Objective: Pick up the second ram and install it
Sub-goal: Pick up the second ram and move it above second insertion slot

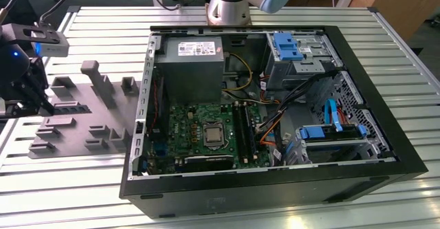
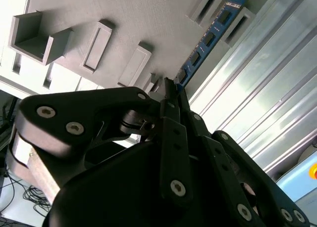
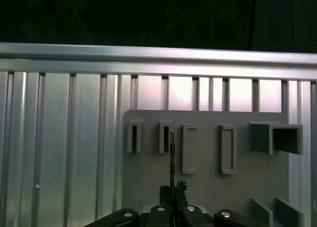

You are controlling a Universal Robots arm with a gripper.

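A robotics lab bench: an opened desktop computer case (image 1: 275, 185) sat on a slatted aluminium table (image 1: 75, 193) beside a grey parts fixture (image 1: 79, 110), with the robot arm's base (image 1: 228, 10) standing behind it.

A ribbed aluminium table (image 1: 69, 187) shines under bright light; a wooden panel (image 1: 405, 7) stands beyond its far corner.

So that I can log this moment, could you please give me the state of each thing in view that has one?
hand: shut on the second ram's near end.
second ram: held in the air above the grey holder tray, outside the case, not yet installed.
computer case: lying on its side on the table, side panel off, open.
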